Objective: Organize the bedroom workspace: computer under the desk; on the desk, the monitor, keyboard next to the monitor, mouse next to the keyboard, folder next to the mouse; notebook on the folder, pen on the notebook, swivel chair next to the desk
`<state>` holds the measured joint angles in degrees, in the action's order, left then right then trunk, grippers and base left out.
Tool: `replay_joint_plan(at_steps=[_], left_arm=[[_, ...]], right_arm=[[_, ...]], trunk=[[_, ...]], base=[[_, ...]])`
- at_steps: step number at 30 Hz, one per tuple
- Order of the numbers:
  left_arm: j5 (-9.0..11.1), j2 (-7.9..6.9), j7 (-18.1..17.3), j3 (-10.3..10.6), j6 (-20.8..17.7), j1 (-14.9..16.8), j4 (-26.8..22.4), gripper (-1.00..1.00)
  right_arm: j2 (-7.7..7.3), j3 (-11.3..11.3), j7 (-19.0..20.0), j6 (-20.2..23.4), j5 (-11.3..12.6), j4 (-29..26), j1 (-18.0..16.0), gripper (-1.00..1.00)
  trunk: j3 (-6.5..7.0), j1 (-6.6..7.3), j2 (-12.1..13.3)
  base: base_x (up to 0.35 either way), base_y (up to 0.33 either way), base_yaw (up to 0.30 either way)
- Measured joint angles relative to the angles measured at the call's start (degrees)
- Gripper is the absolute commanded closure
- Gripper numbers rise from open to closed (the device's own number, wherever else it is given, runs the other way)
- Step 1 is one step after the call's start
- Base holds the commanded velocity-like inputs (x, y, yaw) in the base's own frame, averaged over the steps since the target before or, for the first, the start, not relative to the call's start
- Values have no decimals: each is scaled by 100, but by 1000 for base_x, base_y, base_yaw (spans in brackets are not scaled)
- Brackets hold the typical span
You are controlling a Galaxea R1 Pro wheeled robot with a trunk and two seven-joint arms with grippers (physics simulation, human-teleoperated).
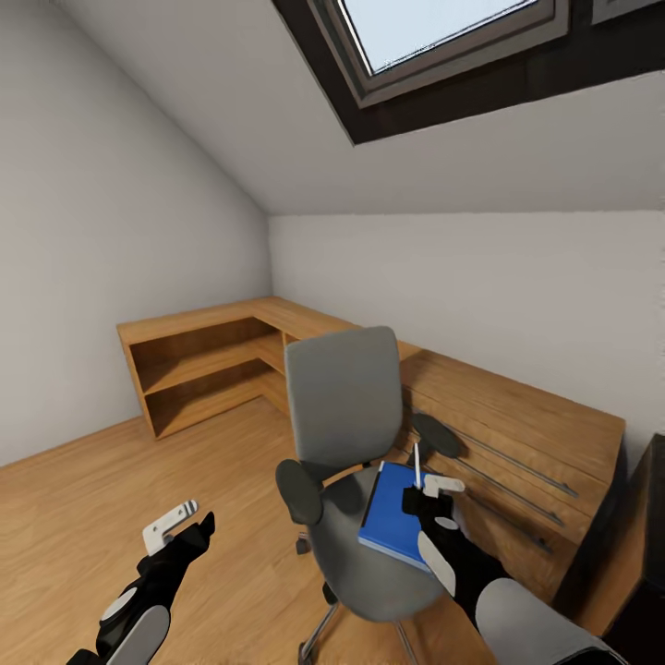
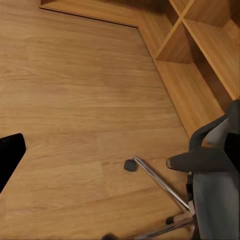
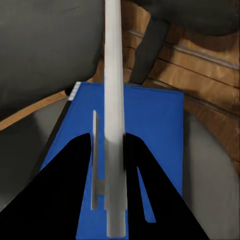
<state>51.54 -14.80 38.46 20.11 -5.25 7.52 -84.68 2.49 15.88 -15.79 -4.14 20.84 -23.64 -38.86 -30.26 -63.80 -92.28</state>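
The grey swivel chair (image 1: 342, 397) stands on the wood floor with the blue folder (image 1: 392, 517) flat on its seat. My right gripper (image 1: 427, 494) hovers over the folder's far end, shut on the slim white pen (image 1: 417, 466), which points upward. In the right wrist view the pen (image 3: 114, 125) runs between the two black fingers above the folder (image 3: 155, 130). My left gripper (image 1: 199, 515) hangs open over the floor to the chair's left, holding nothing. A dark glossy corner of the desk (image 1: 637, 536) shows at the right edge. The notebook, keyboard, mouse, monitor and computer are out of view.
A light wooden dresser (image 1: 517, 434) with long bar handles sits right behind the chair. A low wooden shelf unit (image 1: 203, 360) fills the far corner under the sloped ceiling. The chair's chrome base (image 2: 160, 185) and black armrest (image 2: 200, 160) lie near my left arm.
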Motion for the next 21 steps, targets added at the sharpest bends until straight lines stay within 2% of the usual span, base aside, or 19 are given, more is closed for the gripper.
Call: replay_joint_plan(at_steps=[3, 4, 5, 7, 8, 13, 14, 16, 21], left_arm=[[-1, 0, 0, 0, -1, 1, 2, -100], [-3, 0, 0, 0, -1, 2, 1, -100], [-5, 0, 0, -1, -1, 2, 2, -100], [-6, 0, 0, 1, -1, 1, 3, -100], [-14, 1, 7, 7, -1, -1, -21, -100], [-10, 4, 213, 56, -5, 2, -232, -100], [-8, -6, 394, 162, -8, -2, -400, -100], [-5, -12, 527, 299, -6, -8, -519, -100], [-9, -17, 614, 595, -4, -11, -584, -100]], right_arm=[[-1, 4, -398, 508, -156, -1118, 483, 100], [-12, 6, -441, 666, -157, -1436, 610, 100], [-34, 8, -500, 1039, -181, -2064, 877, 100], [-70, 5, -536, 1455, -193, -2697, 1157, 100], [-161, 1, -560, 2182, -190, -3621, 1556, 100], [-269, -7, -573, 2816, -57, -4339, 1821, 100], [-294, -20, -574, 2924, -13, -4452, 1859, 100], [-323, -41, -573, 2973, 4, -4503, 1876, 100], [-405, -100, -579, 2992, 19, -4661, 1886, 100]], trunk=[[54, 67, 120], [72, 89, 160], [90, 111, 200], [126, 155, 281], [143, 177, 320], [234, 287, 522], [252, 309, 562], [287, 353, 642], [377, 463, 843]], base=[[-34, 0, 0], [-15, 0, 0], [-12, 0, 0], [-7, 0, 0], [-3, 0, 0], [-1, 0, 0], [0, 0, 0], [0, 0, 0], [0, 0, 0]])
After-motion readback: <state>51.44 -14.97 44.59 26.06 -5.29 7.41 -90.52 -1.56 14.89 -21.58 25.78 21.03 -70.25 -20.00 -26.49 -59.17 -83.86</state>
